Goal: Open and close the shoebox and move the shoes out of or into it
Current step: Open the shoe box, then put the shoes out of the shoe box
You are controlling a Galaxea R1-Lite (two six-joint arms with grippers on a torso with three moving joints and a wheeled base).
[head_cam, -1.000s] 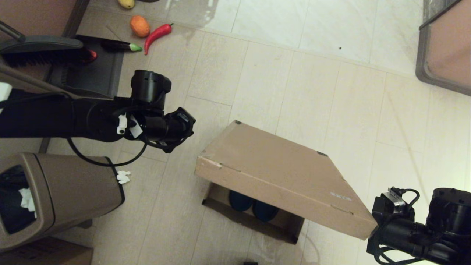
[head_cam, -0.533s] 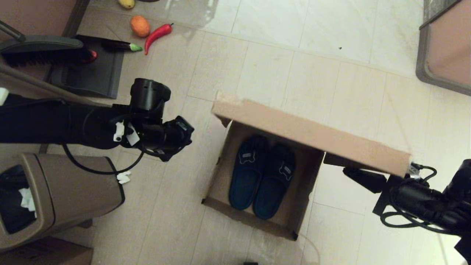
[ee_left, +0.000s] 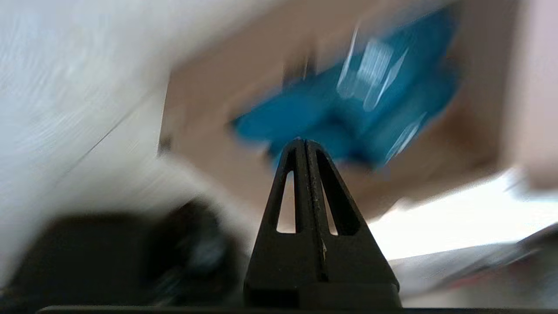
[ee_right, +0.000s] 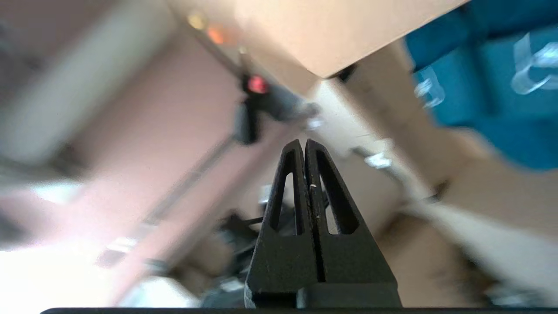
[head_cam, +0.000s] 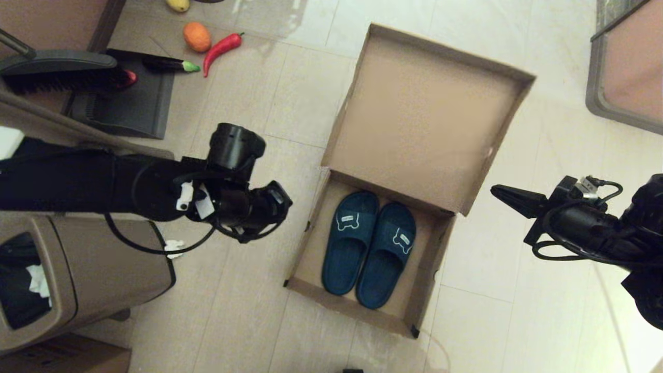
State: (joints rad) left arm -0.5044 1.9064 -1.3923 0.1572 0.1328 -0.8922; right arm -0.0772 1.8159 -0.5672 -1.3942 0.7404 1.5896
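The brown cardboard shoebox (head_cam: 306, 254) sits on the tiled floor with its hinged lid (head_cam: 424, 119) thrown fully back. Inside, the two teal-blue shoes (head_cam: 370, 248) lie side by side, bear patches on their straps. My right gripper (head_cam: 496, 190) hovers just right of the lid's corner, shut and empty, apart from the cardboard. The left gripper (ee_left: 305, 141) is also shut on nothing; it hangs left of the box and points toward the shoes (ee_left: 348, 100). The right wrist view catches the shoes (ee_right: 492, 87) and the lid's edge (ee_right: 331, 39).
A tan trash bin (head_cam: 77, 269) stands at the near left with a white paper scrap (head_cam: 173, 249) beside it. A brush and dustpan (head_cam: 62, 72), an eggplant (head_cam: 166, 64), a red chili (head_cam: 221, 47) and an orange (head_cam: 197, 36) lie far left. A framed panel (head_cam: 627, 72) sits far right.
The lid has swung from nearly shut to fully open, uncovering the shoes. My right gripper rose with it and now stands apart from it. The left arm shifted right, toward the box.
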